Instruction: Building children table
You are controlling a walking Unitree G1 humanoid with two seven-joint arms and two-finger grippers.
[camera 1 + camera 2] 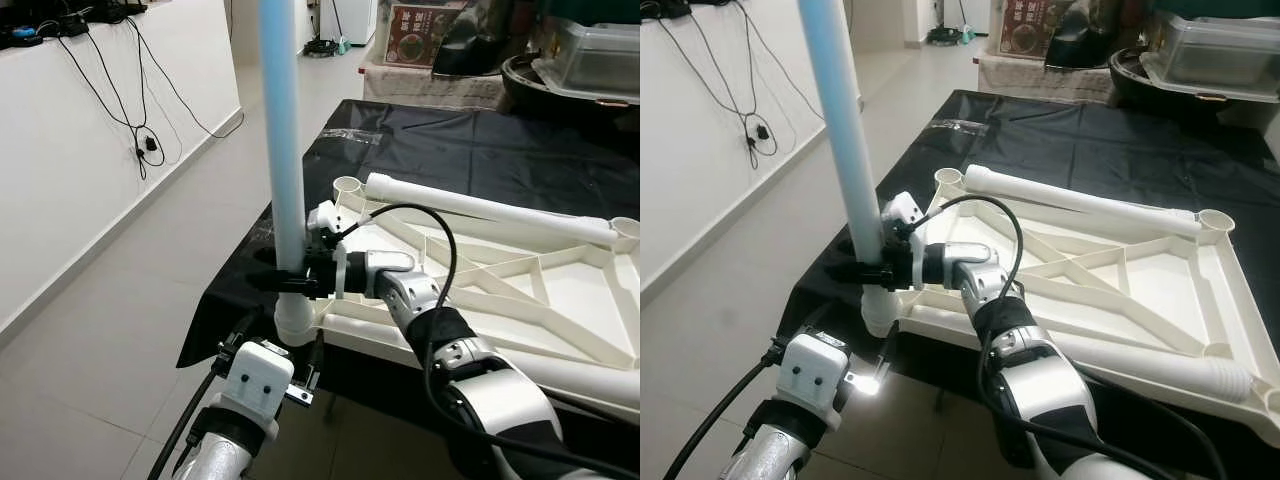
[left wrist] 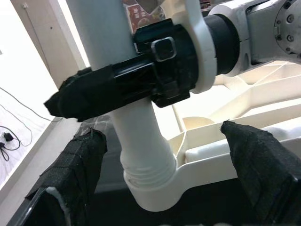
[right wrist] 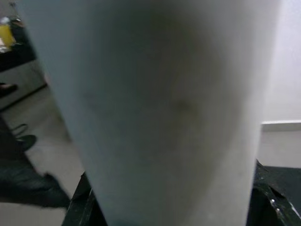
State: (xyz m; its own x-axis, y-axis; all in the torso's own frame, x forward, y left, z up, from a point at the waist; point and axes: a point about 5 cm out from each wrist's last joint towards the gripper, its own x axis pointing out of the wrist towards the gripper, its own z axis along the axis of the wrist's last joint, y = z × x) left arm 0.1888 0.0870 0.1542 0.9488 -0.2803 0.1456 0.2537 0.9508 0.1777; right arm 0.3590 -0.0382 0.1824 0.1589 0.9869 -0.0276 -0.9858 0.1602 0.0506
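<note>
Leg-fitting step. The child's tabletop (image 1: 1120, 270) lies upside down on the black-covered table (image 1: 1090, 140), ribs up. Right claw (image 1: 290, 280) is clamped on the pale blue leg (image 1: 285, 150), holding it upright in the near-left corner socket (image 1: 295, 322). The threaded white end looks partly seated; ridges show above the socket rim in the left wrist view. Left claw (image 2: 160, 155) sits just below that corner, fingers (image 2: 70, 165) spread apart either side of the socket, touching nothing. Two more legs (image 1: 1080, 200) lie loose on the tabletop.

Next, I'd guess: twist or press the leg fully home. Needs it kept plumb, with the left claw bracing the corner so the tabletop doesn't slide off the table edge.
</note>
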